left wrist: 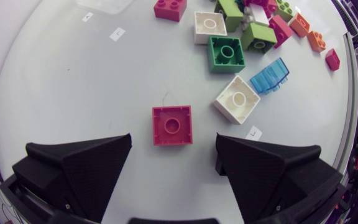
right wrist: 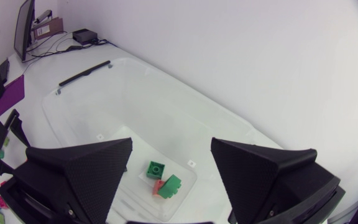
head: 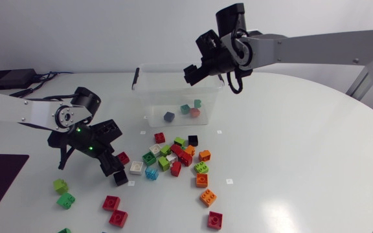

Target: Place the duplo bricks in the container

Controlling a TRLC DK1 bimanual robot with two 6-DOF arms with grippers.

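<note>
Now left hand (left wrist: 174, 144) spread over red brick (left wrist: 172, 125), right hand (right wrist: 171, 147) above container (right wrist: 104, 87).

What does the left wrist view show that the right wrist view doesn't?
Only the left wrist view: a red duplo brick just ahead of the left gripper's open fingers, then a white brick, a clear blue brick and a dark green brick. Only the right wrist view: the right gripper, open, above the clear container holding two green bricks and a red brick. Both: the left gripper and the white table.
</note>
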